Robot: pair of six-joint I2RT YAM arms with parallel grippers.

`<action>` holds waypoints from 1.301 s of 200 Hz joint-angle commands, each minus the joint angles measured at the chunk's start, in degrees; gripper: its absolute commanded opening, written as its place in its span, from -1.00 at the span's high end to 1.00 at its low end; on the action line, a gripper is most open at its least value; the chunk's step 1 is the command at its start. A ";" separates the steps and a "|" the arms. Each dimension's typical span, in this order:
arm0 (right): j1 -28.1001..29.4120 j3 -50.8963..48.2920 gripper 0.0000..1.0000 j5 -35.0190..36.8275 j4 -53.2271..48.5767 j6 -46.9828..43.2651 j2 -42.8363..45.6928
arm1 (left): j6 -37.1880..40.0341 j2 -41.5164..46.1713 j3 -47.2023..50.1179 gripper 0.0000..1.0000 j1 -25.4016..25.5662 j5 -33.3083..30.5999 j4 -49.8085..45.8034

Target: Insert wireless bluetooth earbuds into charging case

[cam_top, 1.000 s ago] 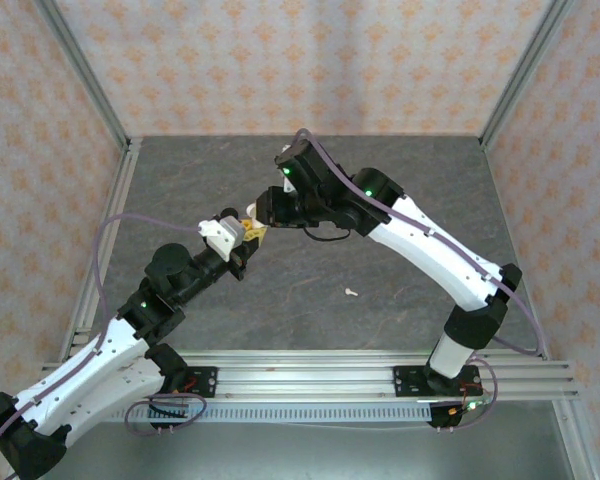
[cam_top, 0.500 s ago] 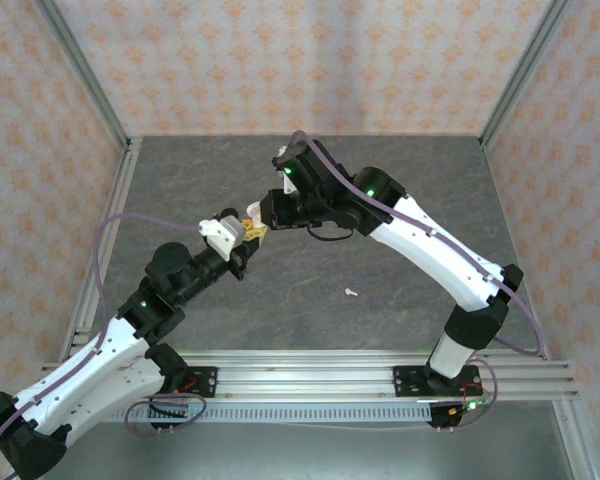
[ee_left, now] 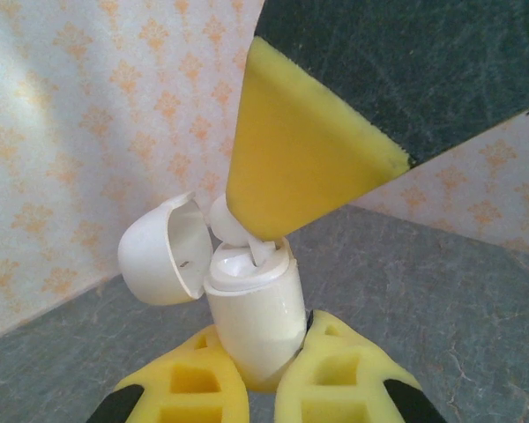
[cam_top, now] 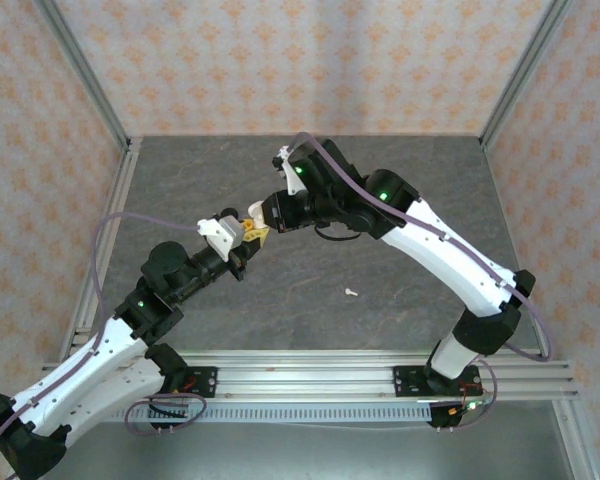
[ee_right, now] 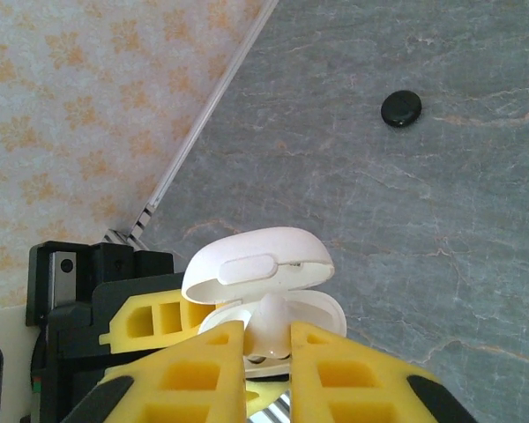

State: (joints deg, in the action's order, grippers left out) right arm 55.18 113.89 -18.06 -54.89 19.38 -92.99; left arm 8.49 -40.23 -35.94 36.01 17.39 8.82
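Over grey table [cam_top: 180,180], charging case [ee_left: 256,308] opens toward earbud [ee_right: 273,319]

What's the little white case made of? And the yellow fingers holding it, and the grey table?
The case looks like smooth, glossy white plastic: light shines off its rounded shell. The yellow fingers look like matte plastic or rubber, moulded with hollow cut-outs; which one, I can't tell. The table looks like grey stone or a stone-print mat, with pale veins.
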 commanded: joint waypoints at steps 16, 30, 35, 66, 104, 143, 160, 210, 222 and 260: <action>0.43 -0.73 0.49 -6.03 4.63 -3.36 2.18 | -0.91 -0.20 -1.49 1.00 0.47 2.03 -0.42; 0.45 -0.64 0.36 -6.63 4.73 -3.47 2.11 | -0.94 -0.37 -1.67 1.00 0.50 2.38 -0.70; 0.46 -0.47 0.33 -6.82 4.79 -3.49 2.03 | -0.93 -0.44 -1.75 1.00 0.52 2.56 -0.78; 0.46 0.49 0.23 -7.34 4.71 -2.94 1.62 | -0.95 -0.59 -1.95 1.00 0.54 2.99 -1.09; 0.46 3.39 0.15 -6.38 1.58 -2.88 0.12 | -0.98 -0.97 -2.27 1.00 0.51 3.19 -1.13; 0.44 8.22 0.07 -2.06 -4.55 -3.79 -1.84 | -0.95 -1.15 -2.24 1.00 0.51 3.36 -1.02; 0.45 9.78 0.05 -0.41 -6.15 -4.16 -2.14 | -1.19 -1.19 -2.32 1.00 0.49 3.70 -1.00; 0.45 10.46 0.01 1.79 -6.11 -4.35 -0.61 | -1.63 -1.16 -2.10 1.00 0.47 4.13 -0.41; 0.46 9.64 0.02 2.14 -5.60 -4.52 -0.01 | -1.70 -1.19 -1.99 1.00 0.53 4.14 -0.16; -3.29 1.81 0.03 0.09 -1.48 1.55 4.41 | -2.40 -0.86 -2.26 1.00 0.47 4.58 0.77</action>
State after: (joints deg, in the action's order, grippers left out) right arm 54.76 120.55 -17.58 -59.18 16.47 -93.27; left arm 7.31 -41.52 -36.84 36.38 20.62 7.92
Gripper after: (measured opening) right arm 0.484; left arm 0.085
